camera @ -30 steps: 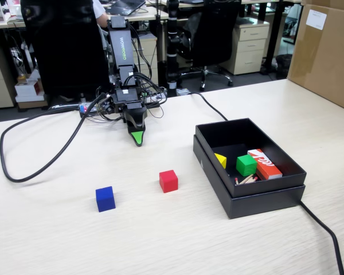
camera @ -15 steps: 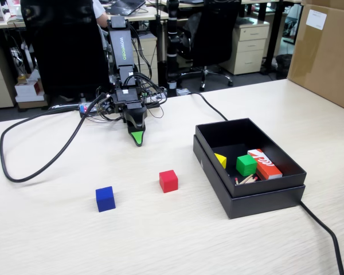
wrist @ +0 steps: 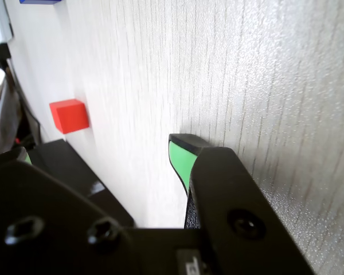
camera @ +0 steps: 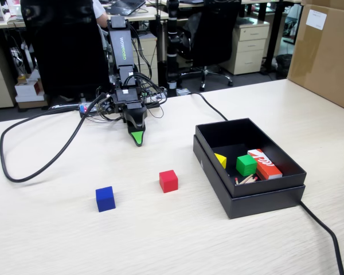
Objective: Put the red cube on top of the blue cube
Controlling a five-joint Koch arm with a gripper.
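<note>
Fixed view: the gripper sits upper centre of the frame, tip pointing down at the bench and empty. Two green-faced tips are visible in the wrist view, set apart, so the jaws are open.

The red cube rests on the bench at centre frame, below and slightly right of the gripper, clear of it. The blue cube rests lower left of the red cube, apart from it. Neither is stacked.

A black box stands at right of frame, holding a green cube, a yellow piece and a red-orange and white box.

Wrist view: red cube at left edge; blue cube just showing at top left.
</note>
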